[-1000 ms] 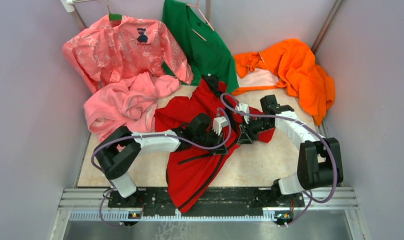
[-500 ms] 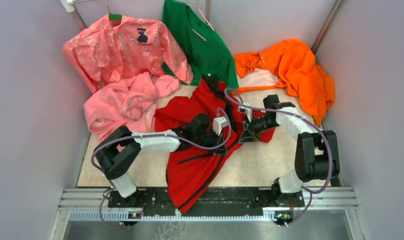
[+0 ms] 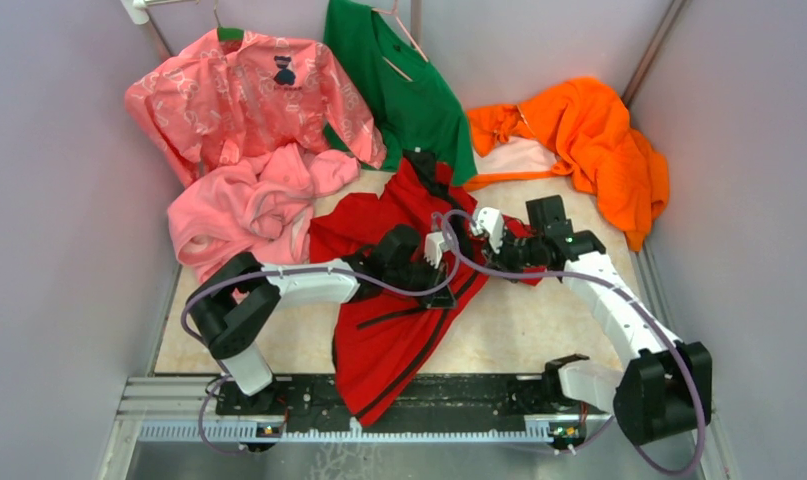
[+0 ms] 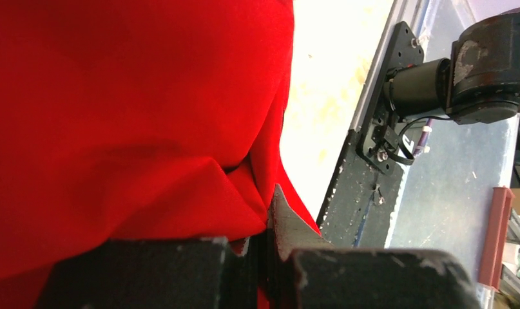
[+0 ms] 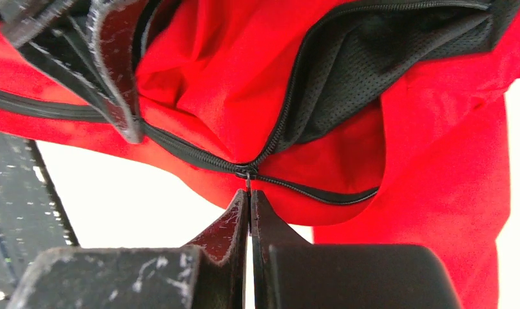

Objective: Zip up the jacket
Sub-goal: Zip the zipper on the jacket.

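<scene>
The jacket (image 3: 389,330) is lying mid-frame on the desk (image 3: 539,330), the left gripper (image 4: 269,222) clamping its jaws on red fabric and the right gripper (image 5: 249,199) pinching the zipper pull (image 5: 247,177) in its jaws, likely readying a steady draw toward the collar.

jacket (image 3: 389,340): 1 | pink garments (image 3: 241,100): 2 | green shirt (image 3: 409,100): 1 | orange garment (image 3: 599,130): 1

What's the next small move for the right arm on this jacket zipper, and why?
Probably draw the right gripper a short way along the unzipped stretch. Its jaws look shut on the zipper pull. Just beyond the pull, the teeth split apart around the dark lining. The left gripper pinches the jacket, which should brace the fabric.
</scene>
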Robot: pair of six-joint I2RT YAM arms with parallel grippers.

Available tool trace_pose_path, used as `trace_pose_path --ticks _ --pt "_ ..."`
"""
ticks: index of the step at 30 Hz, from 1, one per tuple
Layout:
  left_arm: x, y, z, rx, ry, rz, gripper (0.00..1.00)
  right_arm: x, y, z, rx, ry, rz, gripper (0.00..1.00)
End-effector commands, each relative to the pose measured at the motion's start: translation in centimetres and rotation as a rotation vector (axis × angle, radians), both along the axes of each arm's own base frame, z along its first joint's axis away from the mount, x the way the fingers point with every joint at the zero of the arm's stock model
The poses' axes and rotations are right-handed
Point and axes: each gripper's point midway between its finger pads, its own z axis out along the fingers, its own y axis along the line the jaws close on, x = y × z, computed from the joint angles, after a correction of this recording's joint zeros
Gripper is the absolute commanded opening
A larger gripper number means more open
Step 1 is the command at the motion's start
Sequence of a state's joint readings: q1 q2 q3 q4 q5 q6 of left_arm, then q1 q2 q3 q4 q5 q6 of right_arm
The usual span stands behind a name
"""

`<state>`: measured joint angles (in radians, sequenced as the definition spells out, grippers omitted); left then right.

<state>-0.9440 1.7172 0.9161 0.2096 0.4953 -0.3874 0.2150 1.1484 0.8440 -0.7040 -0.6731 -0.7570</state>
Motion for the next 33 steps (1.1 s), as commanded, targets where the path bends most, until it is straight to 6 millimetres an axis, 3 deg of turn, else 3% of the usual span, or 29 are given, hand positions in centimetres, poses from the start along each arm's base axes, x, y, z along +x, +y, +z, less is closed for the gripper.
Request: trace_pose_path --ticks 1,9,21,33 --pt "-2.7 0.8 1.6 -0.018 0.109 -0.068 0.00 4.7 -1.8 2.3 -0.174 -0.267 -0.119 0.00" --pt "-5.0 3.5 2.5 0.031 0.185 -0.058 0.00 7.1 -1.2 3.4 -0.326 -0.415 -0.124 0.00" --pt "-8.2 8.0 1.7 0.109 0.337 0.016 0.00 10.5 -0.4 4.0 -0.403 -0.520 -0.115 0.00" --pt "-9.8 10.9 3.0 0.119 0.370 0.076 0.00 14.7 1.9 8.5 -0.356 -0.661 -0.137 0.00"
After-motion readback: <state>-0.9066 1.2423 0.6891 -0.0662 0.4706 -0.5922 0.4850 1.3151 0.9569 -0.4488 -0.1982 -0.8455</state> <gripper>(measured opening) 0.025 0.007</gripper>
